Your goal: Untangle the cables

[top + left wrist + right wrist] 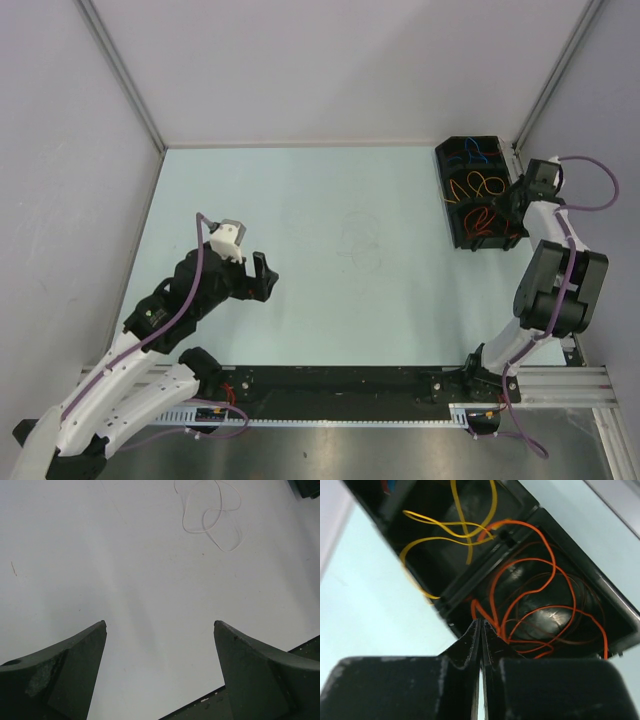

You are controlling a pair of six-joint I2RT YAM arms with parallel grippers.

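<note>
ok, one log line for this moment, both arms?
left gripper: open, over table, white cable ahead, untouched | right gripper: shut, tips at orange cables in tray compartment, grip unclear

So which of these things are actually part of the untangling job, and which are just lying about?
Job: orange cable, yellow cable, blue cable, pale cable, right end effector shut by the orange one.
Lying about: black tray, table, open left end effector.

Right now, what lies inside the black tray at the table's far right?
Yellow cable in one compartment, orange cable in the next, blue cable farthest. The right gripper hides part of the orange compartment.
</note>
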